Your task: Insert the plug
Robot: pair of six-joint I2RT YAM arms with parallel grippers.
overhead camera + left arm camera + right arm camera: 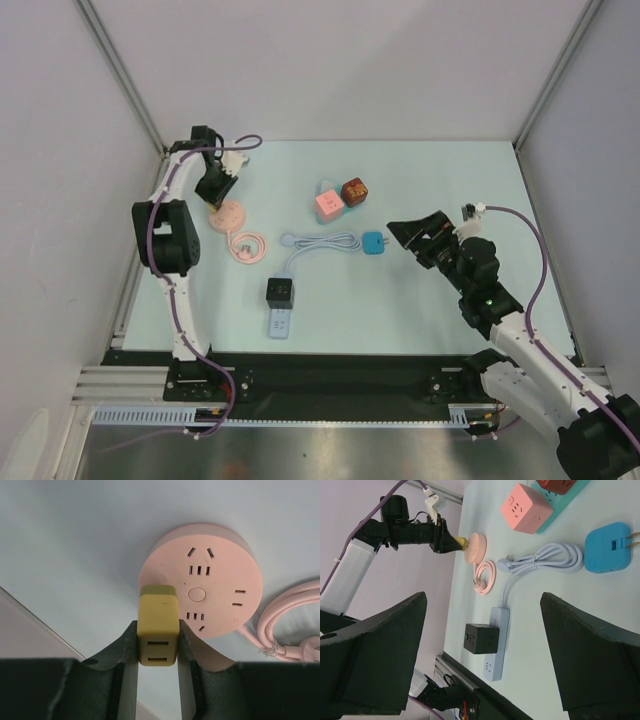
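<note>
Two arms work over a pale blue surface [450, 170], where a round pink socket hub [226, 215] serves as the landmark. Nearer the arm bases than the hub, and to its right, lies a light-blue power strip [280, 324] with a black cube adapter [280, 291] seated on its far end. The strip's pale cable [325, 241] is bundled further right of the hub, and just beyond the bundle lies a bright blue flat plug adapter [373, 243]. The right gripper [403, 237] hovers well to the right of the hub, just past that blue adapter, with its jaws spread wide and nothing between them. The hub's own pink cord [247, 246] is coiled in a ring just beside it, on the near right. Behind and to the right of the hub, a pink cube socket [330, 205] and a dark red cube [354, 189] sit together on a teal base [555, 511]. The left gripper [158, 630] hangs over the hub's far edge, its jaws pinching a yellow plug adapter [158, 612] by its two sides. Two slots show on the adapter's exposed end. In the wrist view the plug's far end overlaps the hub's rim, away from the outlet holes on the hub's face. Whether the two touch cannot be told.
</note>
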